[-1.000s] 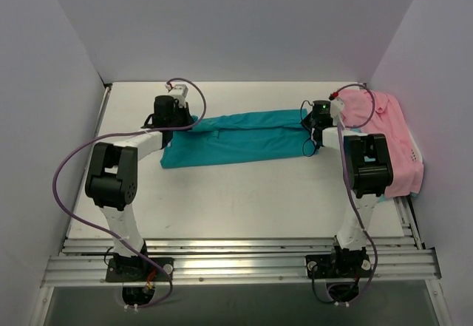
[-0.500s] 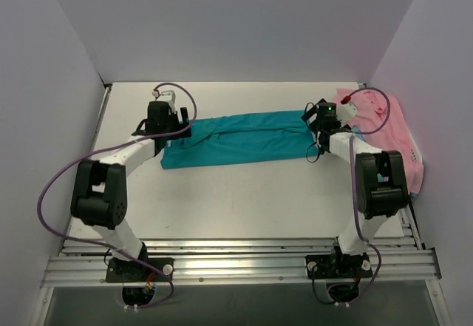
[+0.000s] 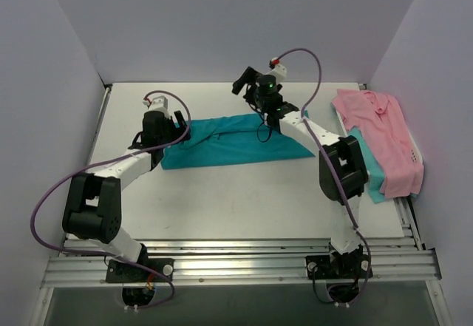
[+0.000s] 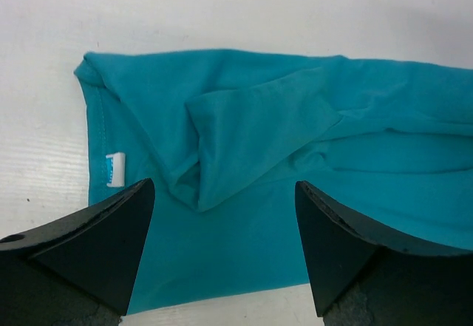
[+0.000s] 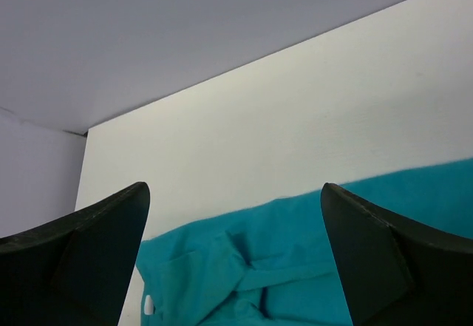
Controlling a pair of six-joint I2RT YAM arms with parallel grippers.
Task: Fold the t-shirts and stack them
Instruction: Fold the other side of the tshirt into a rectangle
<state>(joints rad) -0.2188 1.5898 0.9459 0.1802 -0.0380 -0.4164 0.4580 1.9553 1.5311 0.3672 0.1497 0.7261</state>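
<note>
A teal t-shirt lies folded into a long strip across the middle of the table. In the left wrist view the t-shirt shows a tucked sleeve and a white label at its left end. My left gripper hovers open over that left end, with nothing between its fingers. My right gripper is raised above the strip's far edge near its middle, open and empty. From there the teal t-shirt shows below it. A pink collared t-shirt lies at the right on another teal t-shirt.
Grey walls close in the table at the left, back and right. The pink and teal pile sits against the right wall. Purple cables loop from both arms. Metal rails run along the near edge.
Both grippers have opened and let go of the teal strip. The right arm has swung left from the strip's right end and lifted. The left gripper has backed off slightly to the left.
</note>
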